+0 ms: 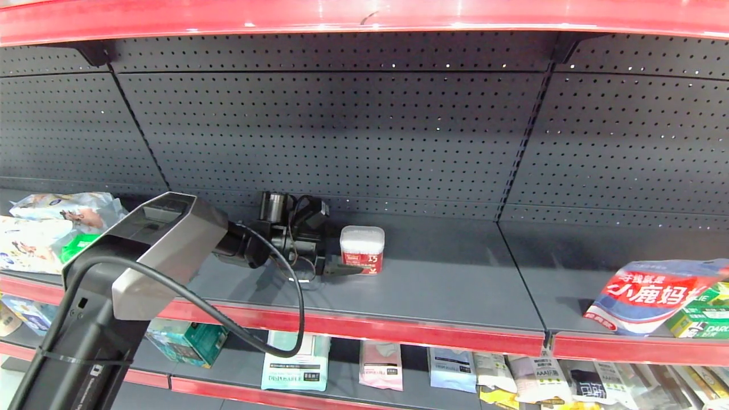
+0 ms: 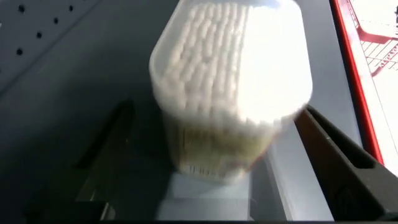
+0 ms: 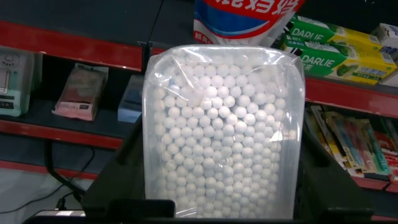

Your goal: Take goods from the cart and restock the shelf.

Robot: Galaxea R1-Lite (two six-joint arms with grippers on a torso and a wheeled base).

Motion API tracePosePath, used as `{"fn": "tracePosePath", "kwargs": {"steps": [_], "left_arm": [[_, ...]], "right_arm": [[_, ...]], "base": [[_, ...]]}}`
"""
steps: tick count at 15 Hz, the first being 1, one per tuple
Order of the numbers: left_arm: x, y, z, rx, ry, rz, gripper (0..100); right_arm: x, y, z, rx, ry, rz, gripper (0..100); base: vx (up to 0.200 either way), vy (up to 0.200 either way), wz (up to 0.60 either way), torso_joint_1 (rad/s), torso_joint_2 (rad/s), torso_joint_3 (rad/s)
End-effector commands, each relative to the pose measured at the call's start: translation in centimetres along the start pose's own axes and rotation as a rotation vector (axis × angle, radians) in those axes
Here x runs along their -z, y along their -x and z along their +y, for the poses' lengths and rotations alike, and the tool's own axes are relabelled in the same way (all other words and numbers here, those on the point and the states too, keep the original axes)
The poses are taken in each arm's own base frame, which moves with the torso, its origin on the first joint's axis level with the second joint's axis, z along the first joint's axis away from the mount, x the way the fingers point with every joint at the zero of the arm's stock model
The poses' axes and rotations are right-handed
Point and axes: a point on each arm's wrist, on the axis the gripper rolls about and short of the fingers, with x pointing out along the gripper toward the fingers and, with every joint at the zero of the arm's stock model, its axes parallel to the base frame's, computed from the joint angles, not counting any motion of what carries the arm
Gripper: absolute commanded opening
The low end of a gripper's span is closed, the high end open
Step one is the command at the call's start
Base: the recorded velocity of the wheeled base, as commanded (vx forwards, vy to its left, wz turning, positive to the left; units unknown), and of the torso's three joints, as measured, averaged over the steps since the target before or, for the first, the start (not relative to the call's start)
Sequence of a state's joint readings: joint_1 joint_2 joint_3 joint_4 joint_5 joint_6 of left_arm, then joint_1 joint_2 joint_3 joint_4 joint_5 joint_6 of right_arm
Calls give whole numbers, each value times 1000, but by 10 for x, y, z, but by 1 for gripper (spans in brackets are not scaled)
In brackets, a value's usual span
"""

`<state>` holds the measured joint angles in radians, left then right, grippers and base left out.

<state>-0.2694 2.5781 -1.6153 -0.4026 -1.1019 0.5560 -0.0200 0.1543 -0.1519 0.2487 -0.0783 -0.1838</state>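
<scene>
On the grey shelf (image 1: 455,273), the left gripper (image 2: 214,124) sits with jaws spread. A clear box of cotton swabs (image 1: 362,249) with a red printed label stands between its fingers. The right gripper (image 3: 222,134) clamps a clear tub of white cotton swabs (image 3: 217,74), which rises upright from between its fingers.

I log one dark grey shelf (image 1: 455,273) with a red front edge, carrying a cotton swab tub (image 1: 362,249) upright mid-board, printed bags (image 1: 51,228) at its left end, and a red-and-white pouch (image 1: 649,293) touching green boxes (image 1: 703,319) at right.
</scene>
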Motion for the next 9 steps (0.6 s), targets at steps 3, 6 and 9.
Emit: {"fn": "tracePosePath", "kwargs": {"steps": [3,6,9], "left_arm": [[-2,-9,3,6,-14,-4,100],[1,-13,2,-3,-4,7,100],[-3,-18,0,3,-9,6,100]], "right_arm": [[0,0,0,0,0,0,0],[0,0,0,0,2,2,0],[0,0,0,0,2,2,0]], "base": [[0,0,0,0,0,0],[0,0,0,0,0,0],[0,0,0,0,0,0]]}}
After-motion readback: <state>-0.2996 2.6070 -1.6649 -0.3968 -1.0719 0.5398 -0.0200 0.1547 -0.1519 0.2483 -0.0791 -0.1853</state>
